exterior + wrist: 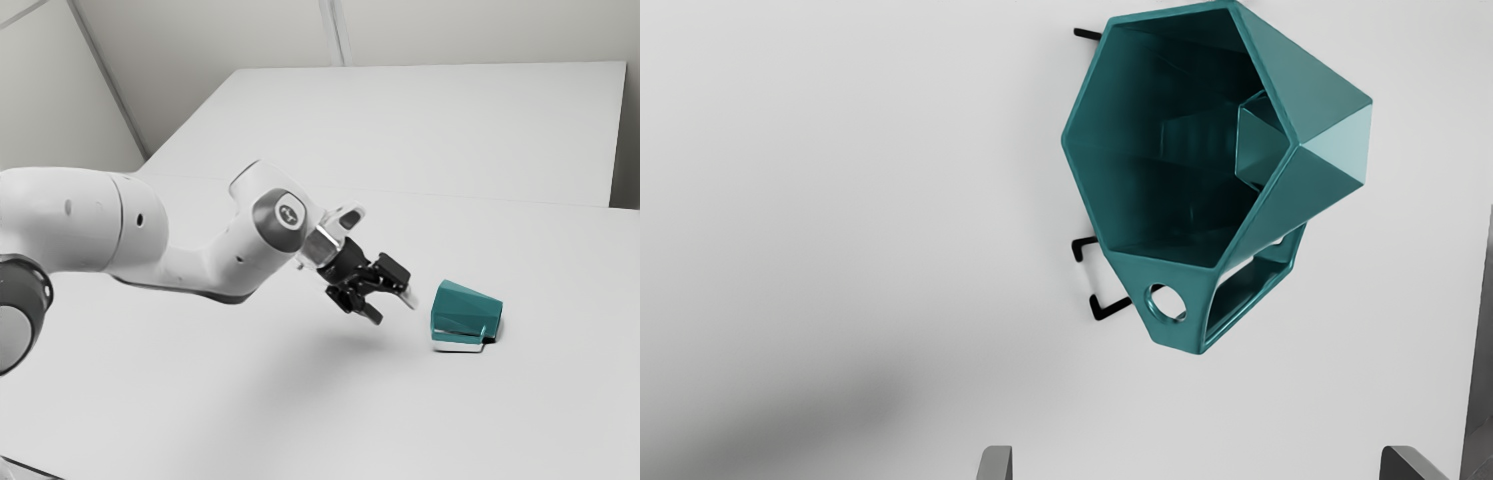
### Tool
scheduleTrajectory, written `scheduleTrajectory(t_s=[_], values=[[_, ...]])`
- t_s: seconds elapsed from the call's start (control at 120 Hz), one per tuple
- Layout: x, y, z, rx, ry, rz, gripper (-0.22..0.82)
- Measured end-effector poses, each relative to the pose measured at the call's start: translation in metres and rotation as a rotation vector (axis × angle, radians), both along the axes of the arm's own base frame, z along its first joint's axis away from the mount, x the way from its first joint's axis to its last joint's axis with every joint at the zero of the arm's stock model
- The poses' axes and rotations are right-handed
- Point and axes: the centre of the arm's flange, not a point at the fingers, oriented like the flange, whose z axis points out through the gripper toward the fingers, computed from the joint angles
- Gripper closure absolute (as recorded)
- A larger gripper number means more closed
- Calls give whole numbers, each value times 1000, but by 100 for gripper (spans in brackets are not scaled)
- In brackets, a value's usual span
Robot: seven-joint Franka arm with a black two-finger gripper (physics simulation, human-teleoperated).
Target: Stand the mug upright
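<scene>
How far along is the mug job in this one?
Nothing looks done: the mug lies on its side, mouth toward the gripper. In hand: apparently the reach, the gripper open and short of it. Left: grasp, turn upright, release.

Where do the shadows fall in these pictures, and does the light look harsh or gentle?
Exterior view: a broad, soft-edged shadow spreads over the pale table below the arm, so the light looks mostly gentle. Wrist view: another soft dark patch on the table, small hard-edged black marks by the mug, whose inside is darker than its outside.
</scene>
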Motion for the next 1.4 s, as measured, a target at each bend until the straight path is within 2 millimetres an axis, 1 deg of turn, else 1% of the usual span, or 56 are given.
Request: scheduleTrajectory(t_s=[0.075, 0.275, 0.425, 0.508, 0.625, 0.675, 0.842, 0.975, 1.067, 1.233, 1.308, 1.4], values=[[4, -3, 0, -15, -15, 2, 0], [29, -13, -6, -30, -66, -22, 0], [44, -31, -7, -43, -101, -59, 0], [47, -39, -14, -53, -100, -73, 0], [46, -43, -23, -64, -91, -85, 0], [50, -46, -22, -70, -99, -91, 2], [50, -59, -29, -94, -91, -113, 12], [53, -67, -25, -116, -101, -126, 23], [55, -70, -21, -124, -110, -132, 33], [54, -75, -19, -130, -119, -147, 59], [55, -80, -14, -136, -130, -154, 66], [54, -84, -12, -140, -136, -161, 71]])
